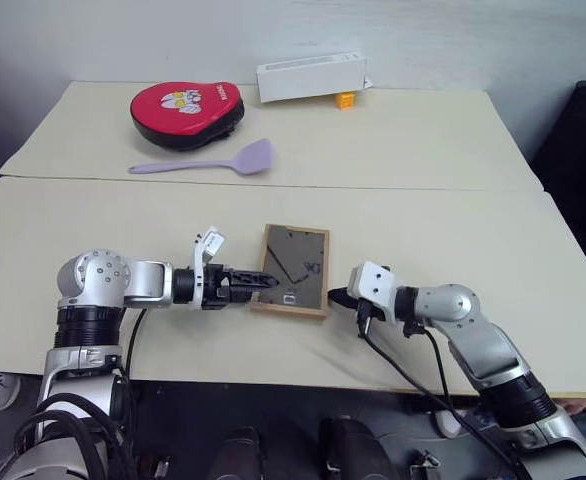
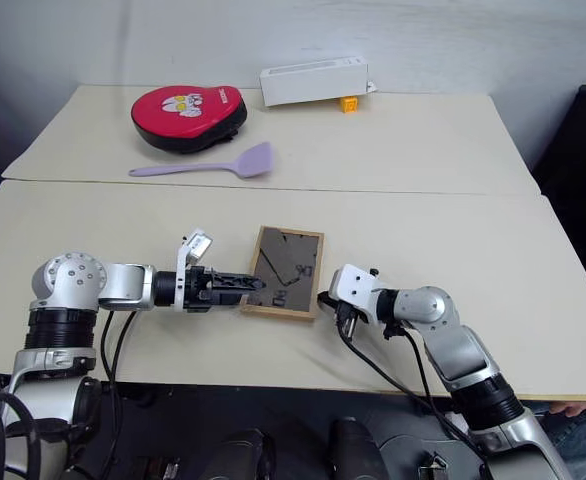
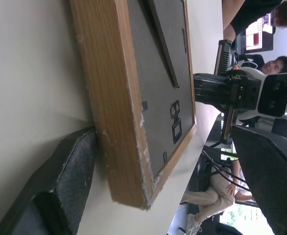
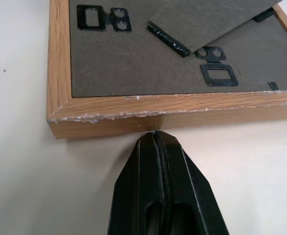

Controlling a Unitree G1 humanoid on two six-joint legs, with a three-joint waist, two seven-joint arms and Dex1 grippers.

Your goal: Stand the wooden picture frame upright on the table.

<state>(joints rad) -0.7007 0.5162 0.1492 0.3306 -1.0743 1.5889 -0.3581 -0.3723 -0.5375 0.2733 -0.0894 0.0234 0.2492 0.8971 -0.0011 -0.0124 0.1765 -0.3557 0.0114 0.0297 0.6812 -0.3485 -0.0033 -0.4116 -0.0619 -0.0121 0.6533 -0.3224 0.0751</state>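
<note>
Frame (image 1: pixel 294 269) lies back-up on the table (image 1: pixel 453 240). Left gripper (image 1: pixel 265 283), fingers apart, straddles its left edge; right gripper (image 4: pixel 155 139), fingers together, braces the opposite edge. Best to clamp that edge squarely before tipping it up.

Frame (image 1: pixel 293 268) front face-down, unseen

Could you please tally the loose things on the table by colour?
Red and black padded mitt: 1
Lilac spatula: 1
White oblong box: 1
Small yellow block: 1
Light-wood picture frame, lying back-up: 1
Total: 5
</note>
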